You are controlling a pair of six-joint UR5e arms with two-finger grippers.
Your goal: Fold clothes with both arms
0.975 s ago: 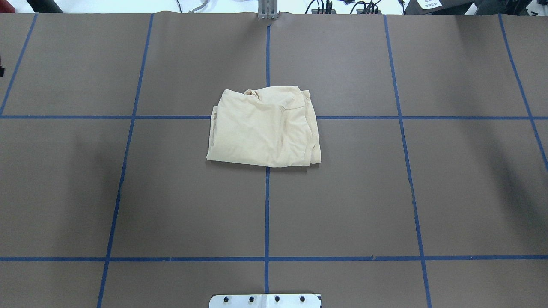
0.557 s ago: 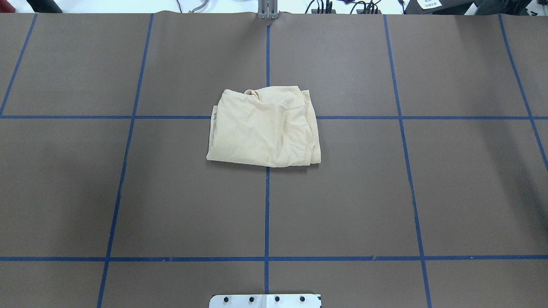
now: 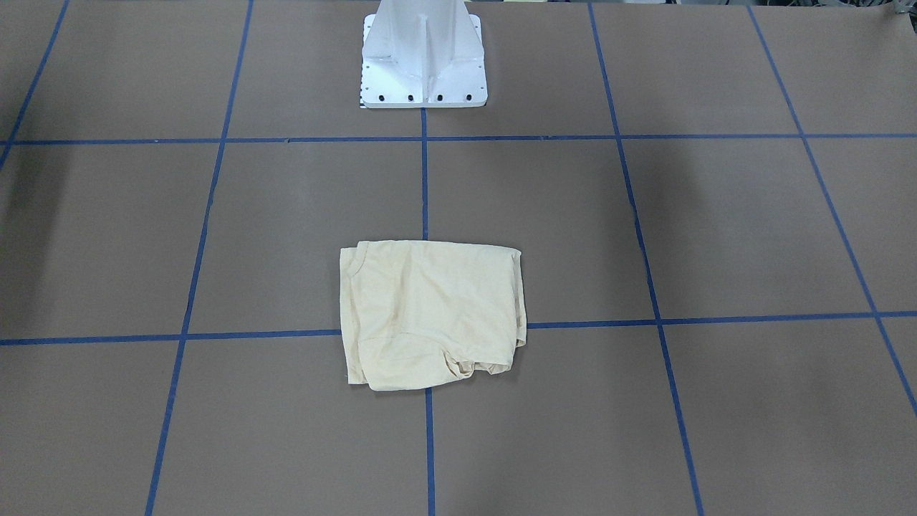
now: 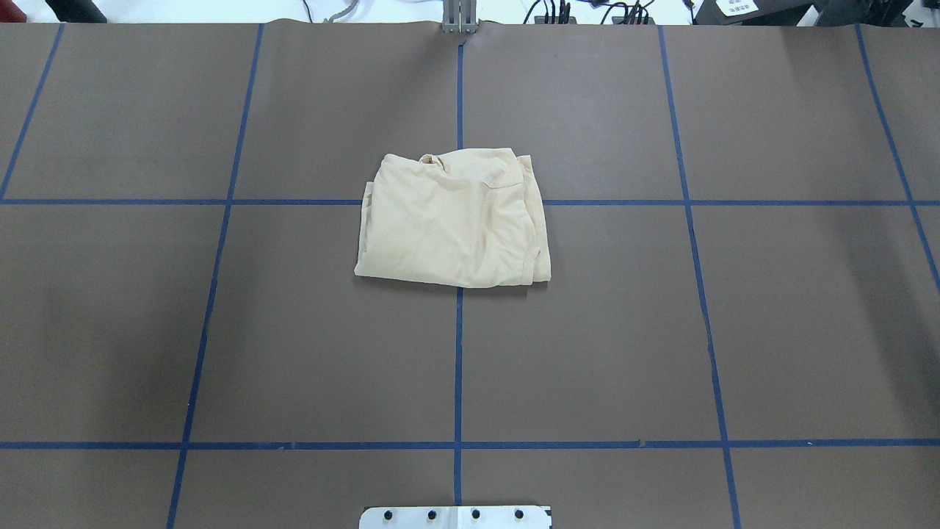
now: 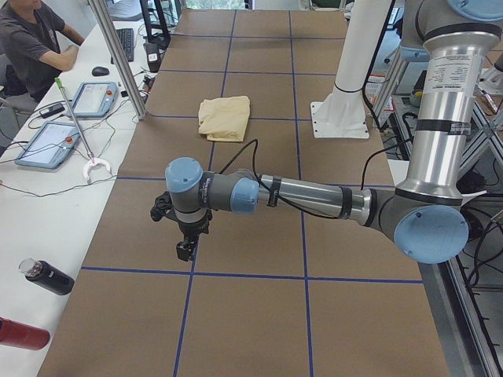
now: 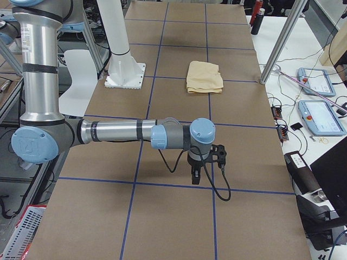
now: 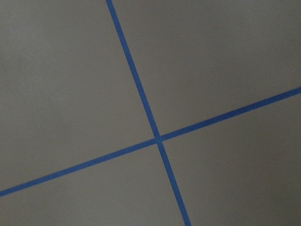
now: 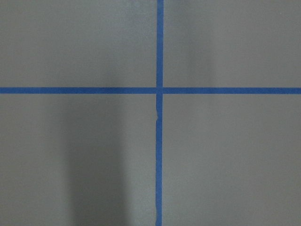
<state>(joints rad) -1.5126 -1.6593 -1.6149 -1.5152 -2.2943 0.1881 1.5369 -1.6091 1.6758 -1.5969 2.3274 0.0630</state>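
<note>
Now the left hand [image 5: 186, 250] hangs over the brown tabletop [image 4: 294, 330], well apart from the shirt; whether it is open or closed cannot be told. At the centre the cream-yellow T-shirt [image 4: 452, 220] lies folded on a crossing of blue tape lines [image 4: 457, 367]. The right hand [image 6: 196, 176] hangs equally far away, and its state is also unclear.

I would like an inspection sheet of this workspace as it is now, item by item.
Surface: brown table with a blue tape grid.
Job's things: cream shirt lies folded at the centre, nothing touching it.
Clutter: nothing seen on the table.
Grippers: left gripper and right gripper hover over bare table, far from the shirt; open or shut, cannot tell.
Cables: black cable loops above the left arm.
Surroundings: person at a side desk; black bottle.
</note>
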